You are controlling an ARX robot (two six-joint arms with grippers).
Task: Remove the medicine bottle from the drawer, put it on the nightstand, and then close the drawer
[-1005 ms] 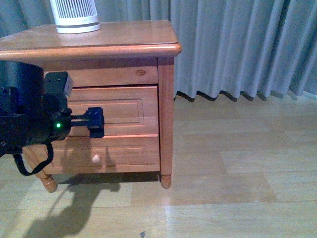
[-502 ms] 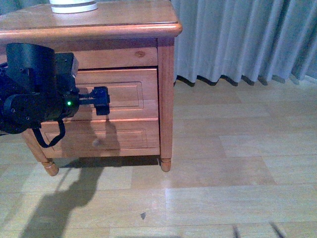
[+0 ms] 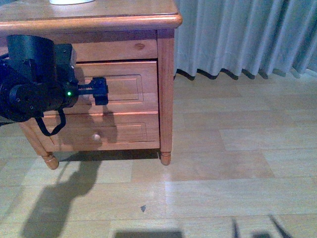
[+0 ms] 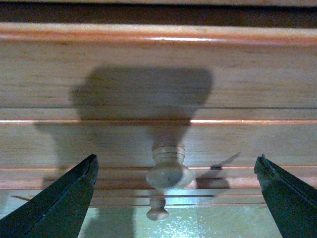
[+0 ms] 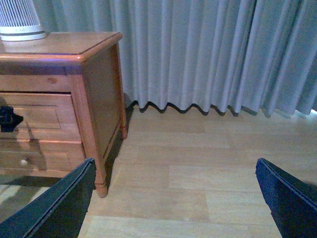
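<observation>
Orange-brn drawer [image 3: 130, 87], panelled frnt, pale round knob [image 4: 169, 171]

Grey curtain [image 5: 198, 54] down to wood flr [image 5: 198, 193], plus white ribbed appliance [image 5: 17, 20].

The front view looks from the robot's body, slightly downward, at the front of the nightstand [image 3: 166, 74] from some way off, taking in the floor [image 3: 223, 163] and the curtain [image 3: 237, 34], with the left arm [image 3: 34, 89] large in the foreground. The left wrist view sits very near the drawer [image 4: 158, 84], squarely facing its front, with the knob [image 4: 169, 171] framed between the fingers of the left gripper [image 4: 176, 159]. The right wrist view stands farther back and off to one side, facing the nightstand's corner, the curtain and the floor. Front and left wrist views share the drawer front; front and right wrist views share the nightstand, curtain and floor.
</observation>
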